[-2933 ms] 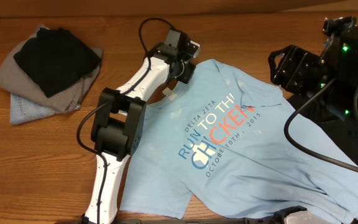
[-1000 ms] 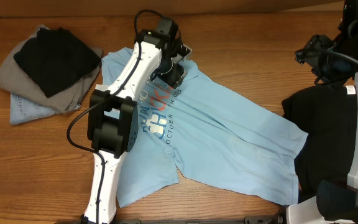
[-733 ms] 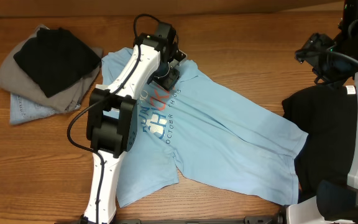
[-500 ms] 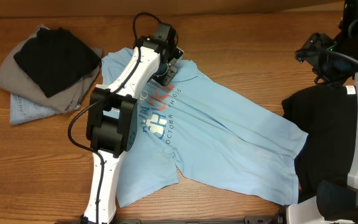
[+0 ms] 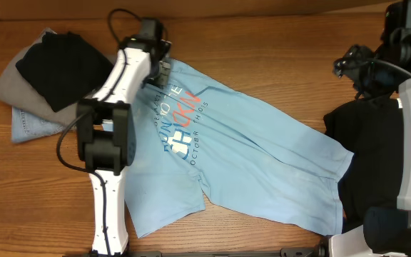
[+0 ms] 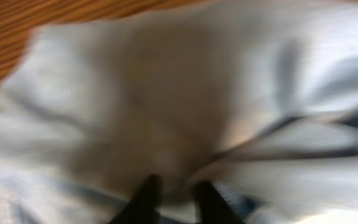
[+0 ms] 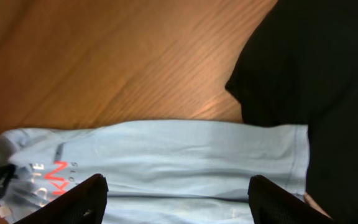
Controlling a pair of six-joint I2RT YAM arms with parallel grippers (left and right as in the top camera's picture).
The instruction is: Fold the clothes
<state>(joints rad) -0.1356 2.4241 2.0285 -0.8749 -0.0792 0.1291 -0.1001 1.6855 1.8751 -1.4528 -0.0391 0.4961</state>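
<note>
We see the light blue T-shirt spread crookedly across the middle of the wooden table. It runs from its far-left corner diagonally to the near right, with its lettering face up on the left part and wrinkles through the body. Its right end touches a black garment lying at the right edge of the table, partly under the right arm's white housing.

The left gripper sits at the far-left edge of the shirt, at the end of the white left arm, which reaches up from the near side. In the left wrist view everything is blurred, but we make out two dark fingers close together with bunched blue cloth between them. They appear to be letting go of the shirt.

The right gripper is over bare wood at the far right, apart from the shirt. From its wrist camera we see its fingers spread wide with nothing between them. Below them lie the shirt's hem, the wood and the edge of the black garment.

At the far left, right beside the shirt's left edge, lies a small pile. A black piece sits on top of a grey one, with pale denim-blue cloth showing beneath.
</note>
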